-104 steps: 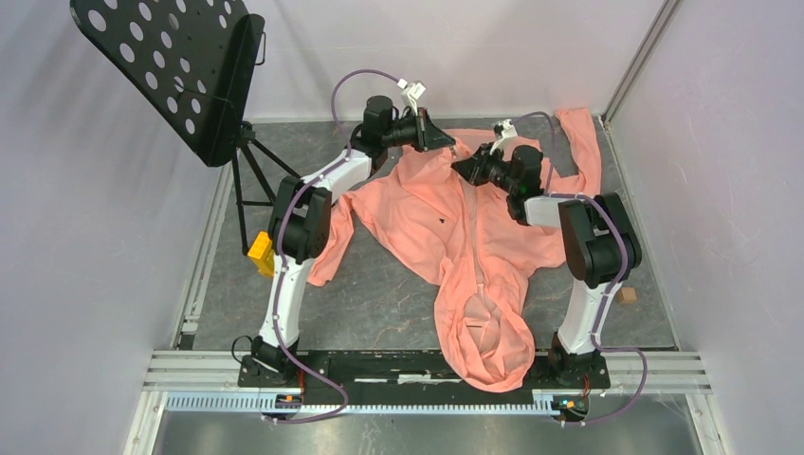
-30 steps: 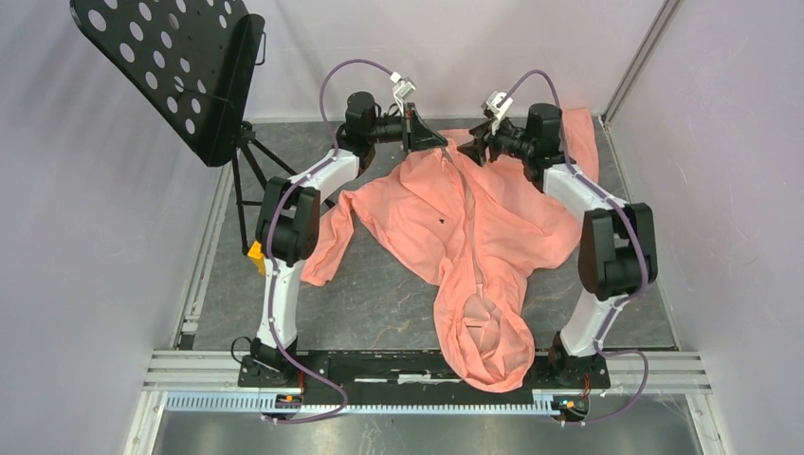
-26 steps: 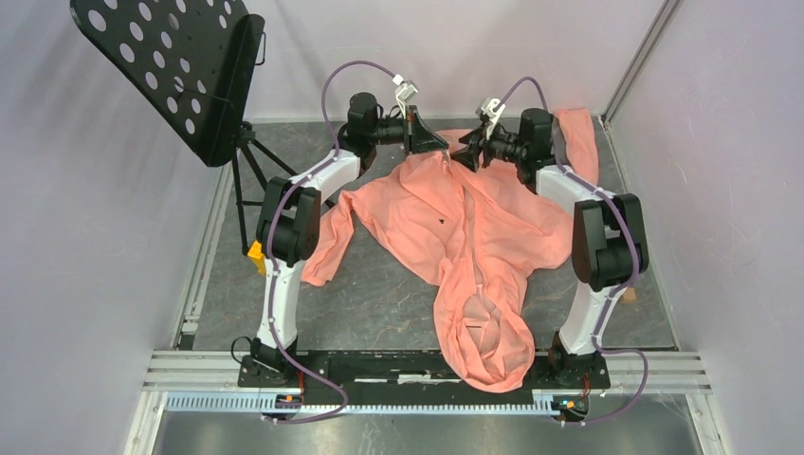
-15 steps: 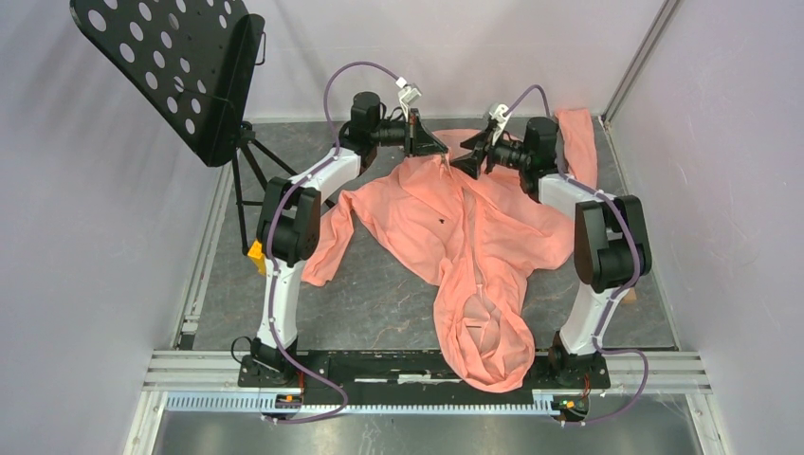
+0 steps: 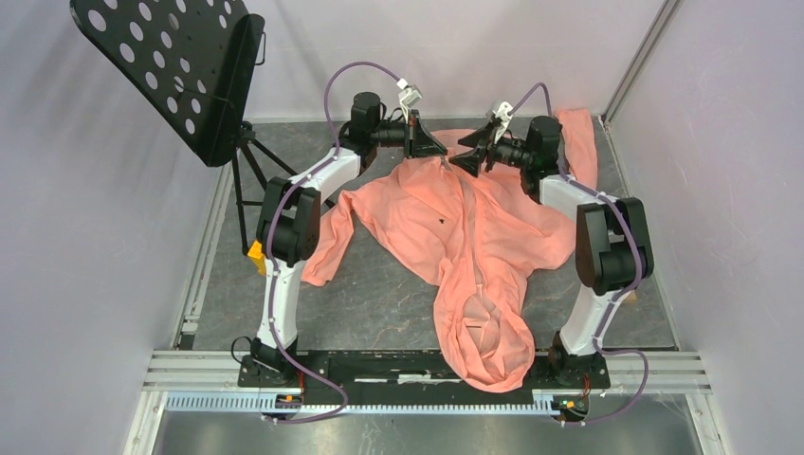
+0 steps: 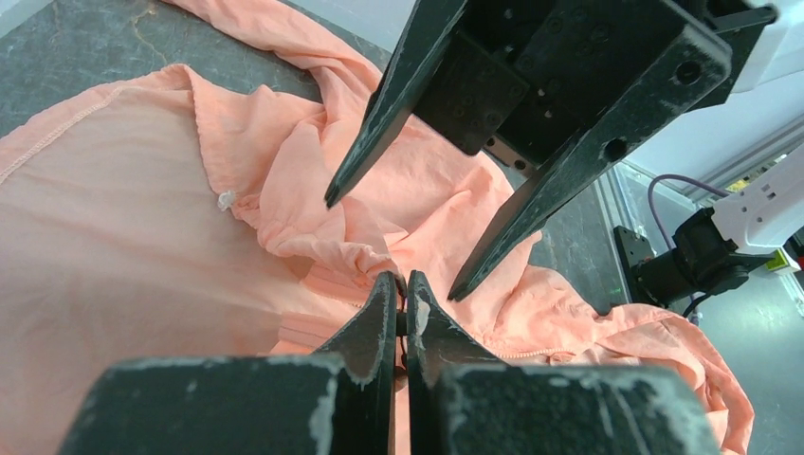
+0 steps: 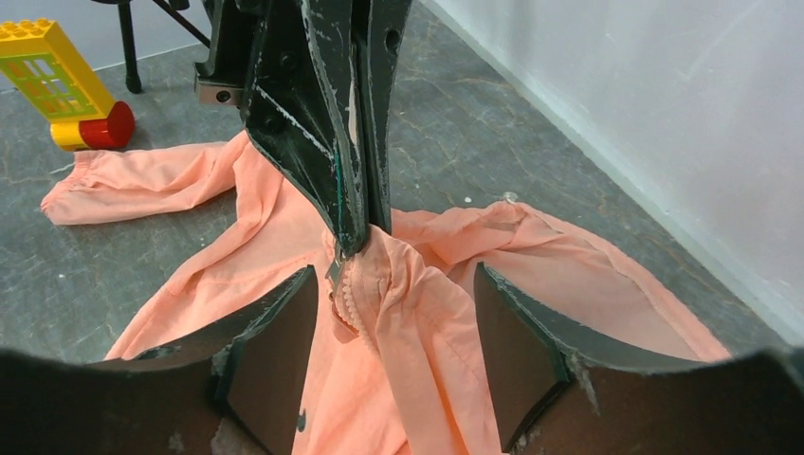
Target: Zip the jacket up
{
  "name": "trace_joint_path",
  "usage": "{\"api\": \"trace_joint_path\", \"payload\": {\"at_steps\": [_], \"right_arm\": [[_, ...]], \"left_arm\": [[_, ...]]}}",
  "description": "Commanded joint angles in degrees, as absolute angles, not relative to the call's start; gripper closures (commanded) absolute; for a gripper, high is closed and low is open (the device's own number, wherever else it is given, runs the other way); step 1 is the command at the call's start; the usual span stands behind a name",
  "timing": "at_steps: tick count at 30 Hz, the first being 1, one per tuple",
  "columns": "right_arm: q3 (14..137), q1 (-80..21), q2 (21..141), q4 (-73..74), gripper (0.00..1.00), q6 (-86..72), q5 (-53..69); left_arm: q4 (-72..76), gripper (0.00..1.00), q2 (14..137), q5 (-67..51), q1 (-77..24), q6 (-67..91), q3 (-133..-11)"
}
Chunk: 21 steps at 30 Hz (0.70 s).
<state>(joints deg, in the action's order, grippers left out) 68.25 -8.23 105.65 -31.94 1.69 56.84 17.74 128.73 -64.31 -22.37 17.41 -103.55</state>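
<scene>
The jacket [image 5: 417, 204] lies spread flat on the dark table [image 5: 379, 294]. Its hood [image 5: 488, 346] points to the near edge between the two arm bases, and its hem is at the far end. The pale zipper strip [image 5: 474, 237] runs down the middle from hem to hood, with the small dark mark [image 5: 442, 220] just to its left. One sleeve [image 5: 327, 251] trails to the near left. The other sleeve [image 5: 580, 142] is bunched against the far right corner.

Both arms reach to the far end and face each other over the hem. The left gripper [image 5: 443, 153] has its jaws pressed together on a pinch of the jacket's hem at the far end of the zipper strip. In the left wrist view its fingertips [image 6: 387, 308] meet on gathered fabric. In the right wrist view the zipper teeth [image 7: 343, 296] show just below those closed tips, and the cloth there is lifted into a small peak.

The right gripper [image 5: 454, 163] hangs just beside the left one with its jaws spread wide and holds nothing. In its own view the two fingers [image 7: 275, 351] stand on either side of the raised fabric without touching it.

A black perforated music stand [image 5: 171, 66] rises at the far left. A yellow toy block [image 5: 259, 254] lies on the table beside the left arm.
</scene>
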Motion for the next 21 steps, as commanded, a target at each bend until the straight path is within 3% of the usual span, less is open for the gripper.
{"api": "trace_joint_path", "payload": {"at_steps": [1, 4, 7, 9, 12, 13, 15, 17, 21], "right_arm": [[71.0, -9.1, 108.6, -35.9, 0.35, -1.3, 59.6], [71.9, -9.4, 109.7, -36.6, 0.42, -2.5, 60.2], [72.4, -9.7, 110.6, -37.9, 0.54, -3.8, 60.7], [72.6, -9.8, 111.0, -38.7, 0.67, -4.8, 60.6], [72.2, -9.7, 111.1, -42.9, 0.98, -8.0, 61.0], [71.7, -9.7, 111.0, -44.7, 0.99, -9.3, 60.9], [70.2, -9.5, 110.5, -48.3, 1.00, -11.5, 60.4], [69.7, -9.4, 110.5, -50.4, 1.00, -13.3, 60.3], [69.6, -9.4, 110.6, -52.0, 1.00, -14.6, 60.0]], "left_arm": [[20.5, 0.98, 124.3, -67.3, -22.8, 15.9, -104.0], [21.7, 0.98, 124.3, -68.0, -22.8, 16.8, -103.8], [22.7, 0.98, 124.3, -68.6, -22.9, 17.8, -103.6], [22.8, 0.98, 124.3, -68.8, -22.9, 17.9, -103.6], [22.7, 0.98, 124.4, -68.8, -22.8, 18.1, -103.7], [22.9, 0.97, 124.4, -68.4, -22.6, 18.5, -103.7], [25.0, 0.83, 124.8, -67.7, -22.0, 21.5, -104.0], [31.5, 0.52, 125.8, -67.8, -20.8, 28.3, -103.5], [47.9, 0.39, 128.0, -69.6, -19.4, 41.9, -101.4]]}}
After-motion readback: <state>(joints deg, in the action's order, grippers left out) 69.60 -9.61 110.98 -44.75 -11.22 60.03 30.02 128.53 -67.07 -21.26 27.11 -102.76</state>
